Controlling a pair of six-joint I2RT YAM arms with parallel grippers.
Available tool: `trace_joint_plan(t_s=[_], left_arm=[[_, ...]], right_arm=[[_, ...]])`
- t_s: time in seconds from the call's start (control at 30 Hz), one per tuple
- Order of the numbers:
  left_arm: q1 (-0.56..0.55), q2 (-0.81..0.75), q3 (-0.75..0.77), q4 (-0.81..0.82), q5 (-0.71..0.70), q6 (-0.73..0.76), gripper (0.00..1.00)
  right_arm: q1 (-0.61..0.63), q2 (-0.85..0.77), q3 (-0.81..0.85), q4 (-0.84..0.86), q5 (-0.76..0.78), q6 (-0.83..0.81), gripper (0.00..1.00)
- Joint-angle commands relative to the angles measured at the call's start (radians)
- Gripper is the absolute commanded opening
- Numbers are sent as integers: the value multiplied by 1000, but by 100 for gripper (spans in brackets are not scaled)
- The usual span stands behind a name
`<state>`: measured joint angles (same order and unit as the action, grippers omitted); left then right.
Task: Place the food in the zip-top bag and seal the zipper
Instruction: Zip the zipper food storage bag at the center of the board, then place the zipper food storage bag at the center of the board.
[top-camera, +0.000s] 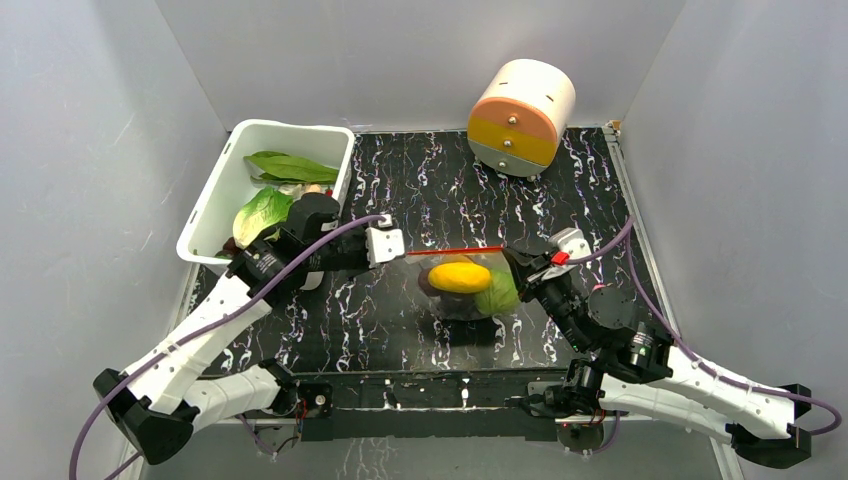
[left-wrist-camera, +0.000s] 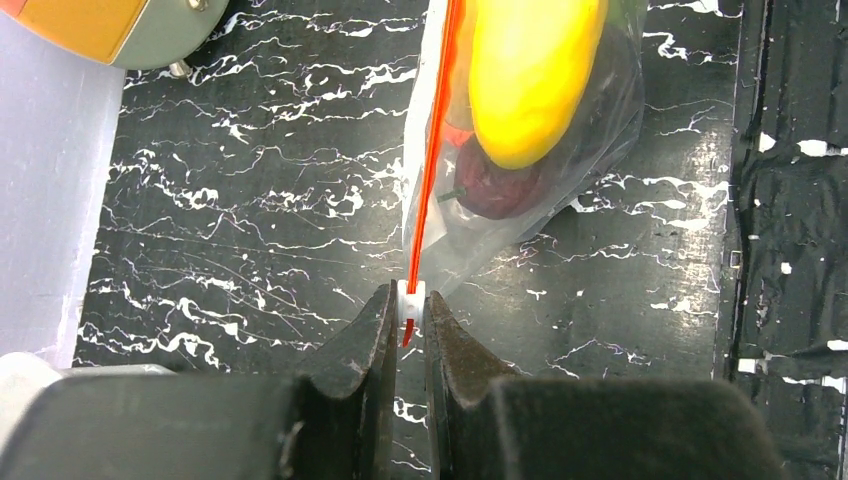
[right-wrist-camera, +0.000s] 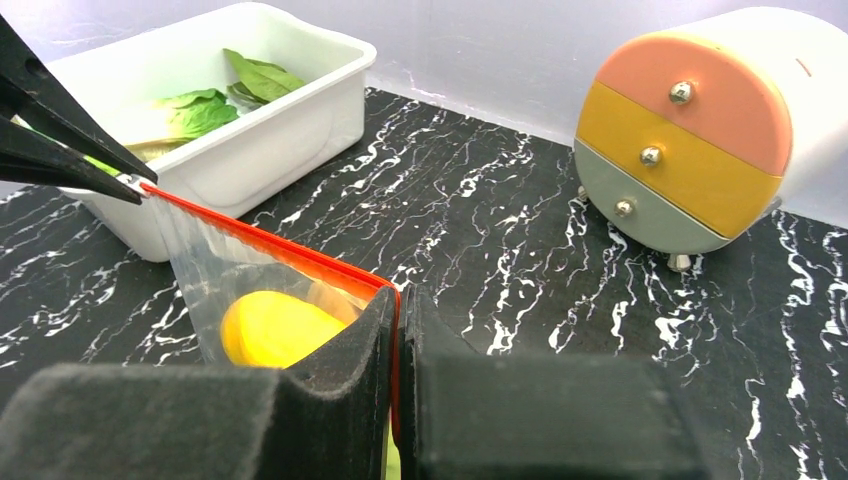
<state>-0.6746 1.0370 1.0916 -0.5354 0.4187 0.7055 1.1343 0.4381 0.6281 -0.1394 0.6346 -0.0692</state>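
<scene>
**Bag held taut between both grippers**

Our left gripper (left-wrist-camera: 408, 302) pinches the zipper (left-wrist-camera: 432, 150) at its white slider tab (left-wrist-camera: 411, 295). Our right gripper (right-wrist-camera: 398, 305) clamps the opposite end. The zip-top bag (top-camera: 468, 303) hangs between them over the table (top-camera: 420, 190), holding the yellow fruit (top-camera: 459, 277) and green cabbage (top-camera: 500, 295).

Right fingers (right-wrist-camera: 335, 390) tight on the zipper (right-wrist-camera: 265, 238) end — yellow fruit (right-wrist-camera: 275, 328) inside the clear bag (right-wrist-camera: 195, 275), white bin (right-wrist-camera: 260, 140) beyond.

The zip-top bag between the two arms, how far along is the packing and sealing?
Done: the yellow oval fruit, dark round fruit and green cabbage are inside the zip-top bag. In hand: the left gripper pinches the slider tab, the right gripper clamps the other end of the zipper, strip taut. Left: whether the zipper is shut along its length cannot be told; leafy greens lie in the white bin.
</scene>
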Motion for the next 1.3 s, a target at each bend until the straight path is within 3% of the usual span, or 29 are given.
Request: trace_joint_plan(t_s=[0.0,0.13,0.23,0.33,0.6,0.8,0.9,1.0,1.1,1.27], left_arm=[[17,-57,13,-84,-30,-16,0],[17,-91,28,-88,12,-51,0],[17,-120,54,-113,45,-98,0],[17,-136,31,-97,39,-147,0],[23,-32,-122,126,-104,-227,0],[109,138,-93,229,-87,-257,0],[181,207,-73,294,-39,-288,0],[212,254,-58,348,-8,-313,2],[216,279,-55,393,11,-341,6],[217,298,-51,414,45,-368,25]], right_arm=[[-13,-34,56,74,49,44,0],[-13,-36,92,6,-149,181,0],[-13,-44,148,-103,-199,332,0],[-14,-55,146,-126,-221,380,0],[-13,82,21,43,-11,246,0],[-26,249,-47,287,163,20,0],[-126,333,-47,348,105,-18,0],[-315,405,-13,317,-104,44,0],[-431,463,25,304,-214,93,12],[-446,494,77,273,-230,129,29]])
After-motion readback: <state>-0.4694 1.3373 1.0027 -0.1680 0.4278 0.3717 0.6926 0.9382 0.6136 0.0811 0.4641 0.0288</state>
